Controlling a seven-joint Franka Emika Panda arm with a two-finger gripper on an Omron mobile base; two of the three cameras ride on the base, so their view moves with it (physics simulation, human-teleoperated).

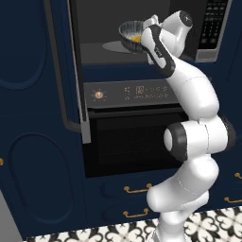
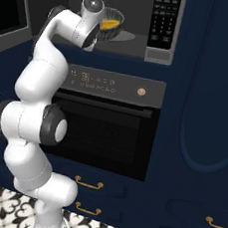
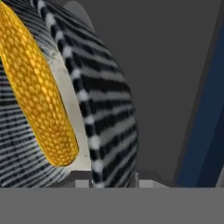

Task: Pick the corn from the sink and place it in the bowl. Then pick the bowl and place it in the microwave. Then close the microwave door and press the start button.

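Left base view gives me the clearest read of the scene: my arm rises from about 5 o'clock and reaches up to 1 o'clock, where the hand sits inside the microwave (image 1: 142, 33) cavity. The bowl (image 1: 130, 33) is held tilted in my gripper above the dark cavity floor, just at 9 o'clock of the hand, and I can see the corn (image 1: 136, 38) as a small yellow patch inside it. The microwave door (image 1: 75, 66) is swung wide open, its edge running down at 9 o'clock of the cavity, with the long bar handle beside it. The keypad panel (image 1: 212, 23) sits at 3 o'clock of the cavity. Below the microwave is the oven (image 1: 132, 142) with its gold dial.

From the right base view, I see the arm come up from 7 o'clock, and the wrist covers part of the bowl (image 2: 112, 21); the corn (image 2: 110, 23) shows yellow-orange inside the rim.

On the hand view, the bowl (image 3: 105, 100) is very close, its striped rim curving from 12 o'clock down to 6 o'clock, with the corn (image 3: 37, 96) lying slantwise across the pale inside at 9 o'clock. My jaws hold the bowl by its rim.
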